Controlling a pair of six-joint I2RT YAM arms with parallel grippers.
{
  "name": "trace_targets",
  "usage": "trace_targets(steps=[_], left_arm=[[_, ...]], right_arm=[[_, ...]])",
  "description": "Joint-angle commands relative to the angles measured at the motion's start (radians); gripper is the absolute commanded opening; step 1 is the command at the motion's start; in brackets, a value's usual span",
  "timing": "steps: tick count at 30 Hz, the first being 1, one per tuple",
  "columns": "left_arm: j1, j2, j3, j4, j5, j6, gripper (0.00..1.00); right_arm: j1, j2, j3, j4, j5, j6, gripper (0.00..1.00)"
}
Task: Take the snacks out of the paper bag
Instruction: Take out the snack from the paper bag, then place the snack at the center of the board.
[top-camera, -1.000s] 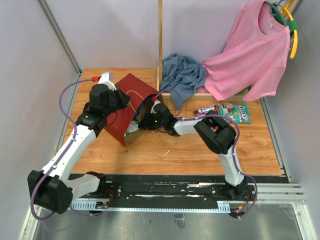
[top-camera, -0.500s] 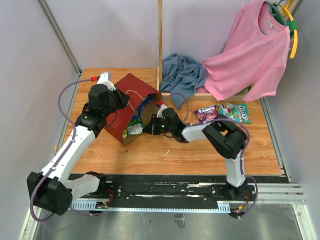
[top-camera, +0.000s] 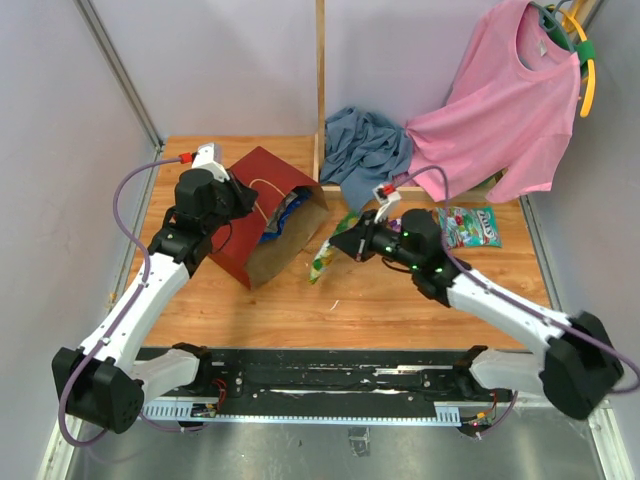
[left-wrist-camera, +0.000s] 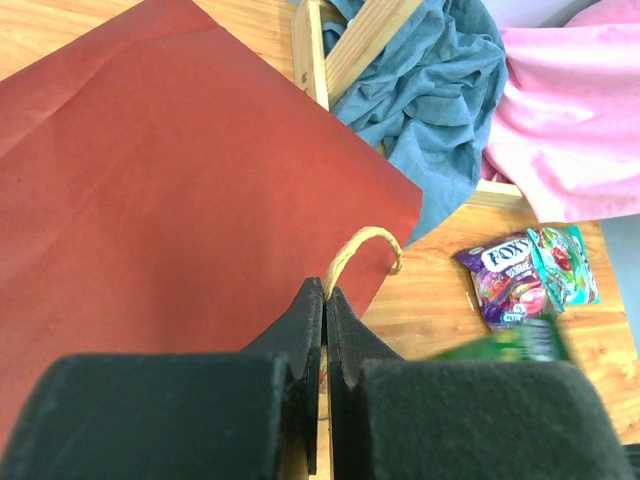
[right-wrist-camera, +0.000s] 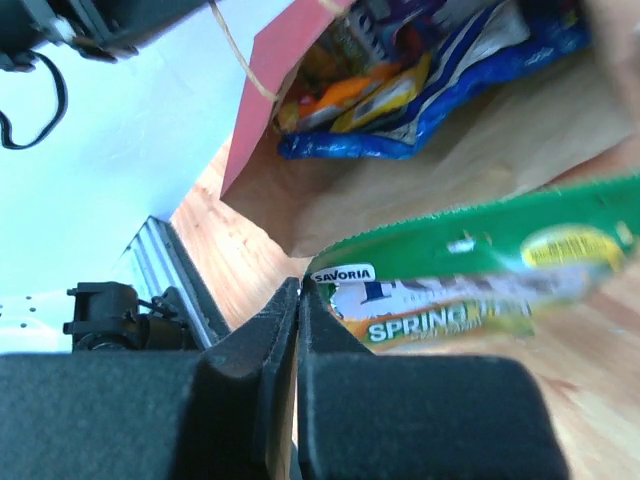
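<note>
**Right gripper** (top-camera: 343, 244): jaws closed on one end of a green glossy printed snack packet (top-camera: 322, 262). The packet hangs just right of the bag mouth, clear of it, over the wooden table (top-camera: 400, 310).

**Handling (judged):** light, thin, floppy film with a slick surface, so it can slide in a loose pinch. The flat sealed edge is the best hold, as it is taken here. It is not fragile, though the contents may crush.

**Left gripper** (left-wrist-camera: 325, 300): jaws closed on the thin tan cord loop handle (left-wrist-camera: 365, 245) of the large dark-red paper bag (top-camera: 235, 250), which lies on the left with its mouth facing right.

**In the bag:** a large blue chip bag (right-wrist-camera: 430, 110) and yellow and orange packets (right-wrist-camera: 370, 95).

**Already out, far right:** a purple candy packet (left-wrist-camera: 500, 285) touching a teal-green packet (top-camera: 468, 226).

**Beyond:** a crumpled blue cloth (top-camera: 365, 150) and a pink T-shirt (top-camera: 500, 110).

**Change:** a second ago the right gripper reached into the bag mouth. Now it has drawn back to the right with the packet. The left arm's hold is unchanged.
</note>
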Motion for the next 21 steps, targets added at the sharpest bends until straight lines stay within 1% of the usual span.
trace_targets(steps=[1, 4, 7, 9, 11, 12, 14, 16, 21], left_arm=[[0.007, -0.026, -0.008, 0.026, -0.011, 0.016, 0.01], [0.008, -0.025, -0.009, 0.027, -0.007, 0.015, 0.01], [0.008, -0.024, -0.008, 0.029, 0.0, 0.012, 0.01], [0.008, -0.024, -0.009, 0.029, 0.005, 0.01, 0.01], [0.009, -0.021, -0.009, 0.031, 0.011, 0.008, 0.0], [0.008, -0.022, -0.007, 0.032, 0.011, 0.008, 0.01], [0.008, -0.019, -0.007, 0.032, 0.014, 0.007, 0.01], [0.009, -0.017, -0.007, 0.029, 0.012, 0.008, 0.0], [0.009, -0.022, -0.009, 0.03, 0.004, 0.011, 0.01]], right_arm=[[-0.08, -0.213, 0.093, -0.32, 0.156, -0.241, 0.01], [-0.192, -0.313, 0.158, -0.521, 0.297, -0.316, 0.01], [-0.303, -0.378, 0.215, -0.664, 0.462, -0.36, 0.01], [-0.363, -0.414, 0.222, -0.707, 0.596, -0.38, 0.01], [-0.427, -0.437, 0.192, -0.707, 0.693, -0.369, 0.01], [-0.47, -0.441, 0.178, -0.704, 0.712, -0.349, 0.01], [-0.558, -0.437, 0.158, -0.704, 0.682, -0.3, 0.01], [-0.615, -0.434, 0.141, -0.703, 0.676, -0.25, 0.01], [-0.636, -0.469, 0.098, -0.689, 0.788, -0.18, 0.01]])
